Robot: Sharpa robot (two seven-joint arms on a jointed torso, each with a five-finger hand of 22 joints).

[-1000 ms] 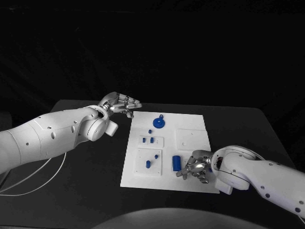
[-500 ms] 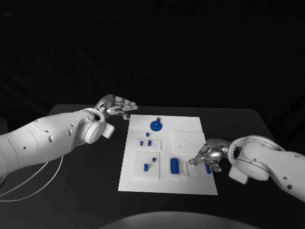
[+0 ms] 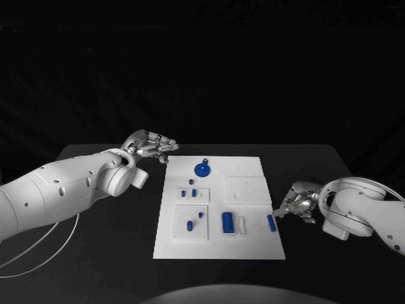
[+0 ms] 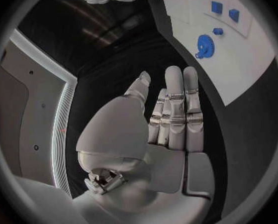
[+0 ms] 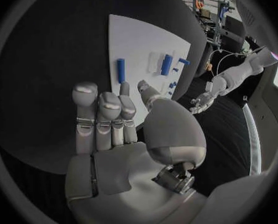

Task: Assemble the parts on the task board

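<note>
The white task board (image 3: 243,244) lies in the middle of the black table. On it I see a blue gear (image 3: 202,168), a thick blue cylinder (image 3: 228,221), several small blue pieces (image 3: 192,193) and a slim blue peg (image 3: 271,222) lying flat near its right edge. My right hand (image 3: 299,206) hovers just off the board's right edge, close to the peg, fingers bent and empty. My left hand (image 3: 150,144) hangs beyond the board's far left corner, holding nothing. The left wrist view shows its fingers (image 4: 175,109) extended, with the gear (image 4: 205,46) ahead. The right wrist view shows the peg (image 5: 121,70) beyond that hand's fingers (image 5: 101,119).
Bare black table (image 3: 102,253) surrounds the board on every side. A white cable (image 3: 47,244) trails under my left arm at the near left. Raised white insert plates (image 3: 246,188) sit on the board.
My right hand has moved from over the board's near right part out past its right edge, and the slim blue peg now lies uncovered on the board. The left hand barely moved.
</note>
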